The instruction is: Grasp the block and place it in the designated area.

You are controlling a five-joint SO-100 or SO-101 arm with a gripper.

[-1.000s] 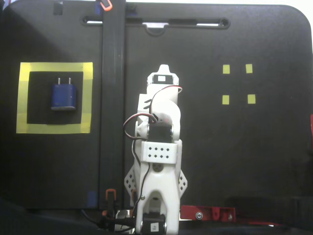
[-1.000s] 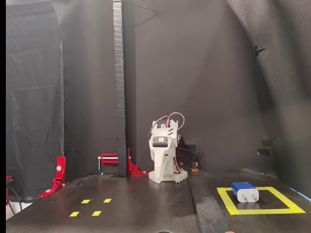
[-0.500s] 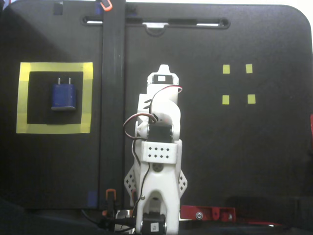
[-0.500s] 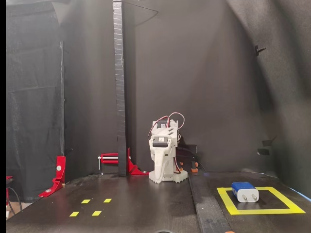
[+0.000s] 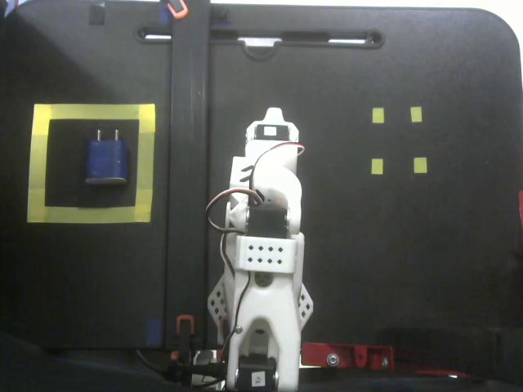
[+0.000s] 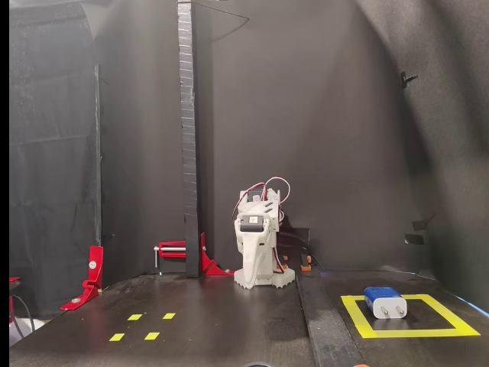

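The block [image 5: 106, 159] is a blue plug-shaped piece with two prongs. It lies inside the yellow tape square [image 5: 91, 112] on the left of the top-down fixed view. In the front fixed view the block [image 6: 384, 302] shows blue on top and white in front, within the tape square [image 6: 359, 315] at the right. The white arm [image 5: 265, 245] is folded over its base at the table's middle, far from the block. My gripper [image 6: 250, 256] points down in front of the base, fingers together with nothing in them. From above, the arm hides it.
A tall black post [image 6: 186, 138] rises left of the arm and a separate black strip [image 5: 186, 163] lies between arm and block. Small yellow tape marks [image 5: 377, 115] [image 6: 135, 316] lie on the other side. Red clamps [image 6: 179, 251] [image 6: 93, 271] hold the table's edges.
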